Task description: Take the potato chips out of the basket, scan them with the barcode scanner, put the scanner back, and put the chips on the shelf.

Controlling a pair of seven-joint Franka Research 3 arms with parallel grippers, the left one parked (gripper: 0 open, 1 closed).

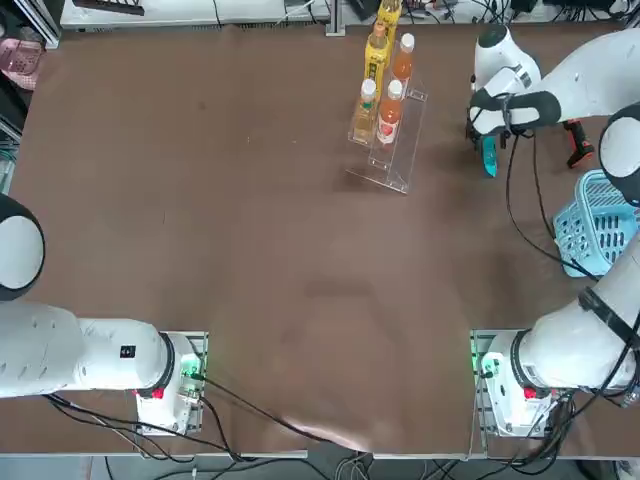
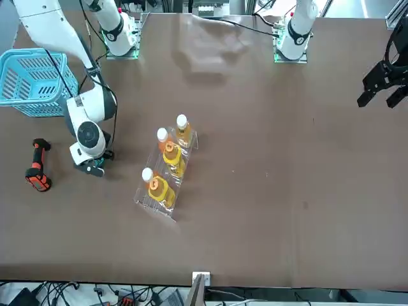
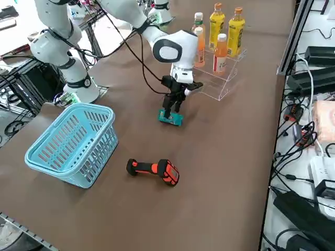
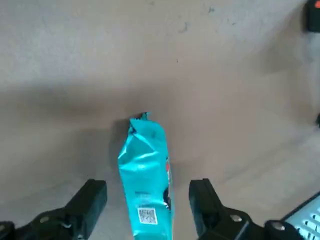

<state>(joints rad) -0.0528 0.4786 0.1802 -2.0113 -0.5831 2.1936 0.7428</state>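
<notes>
The teal potato chips [image 4: 146, 170] packet lies flat on the brown table, between the shelf and the basket. My right gripper [image 4: 147, 189] hovers just over it, open, one finger on each side with gaps to the packet. From overhead the chips [image 1: 489, 157] peek out below the gripper [image 1: 487, 135]. The light blue basket [image 3: 73, 141] stands near the table's right edge. The black and orange barcode scanner [image 3: 154, 170] lies on the table beside it. The clear shelf [image 3: 225, 86] holds several drink bottles.
Orange and yellow bottles [image 1: 390, 110] stand on the shelf's steps at the far middle of the table. My right arm's cable [image 1: 520, 215] hangs over the table near the basket [image 1: 590, 225]. The scanner [image 1: 578, 143] rests close to the right of the gripper.
</notes>
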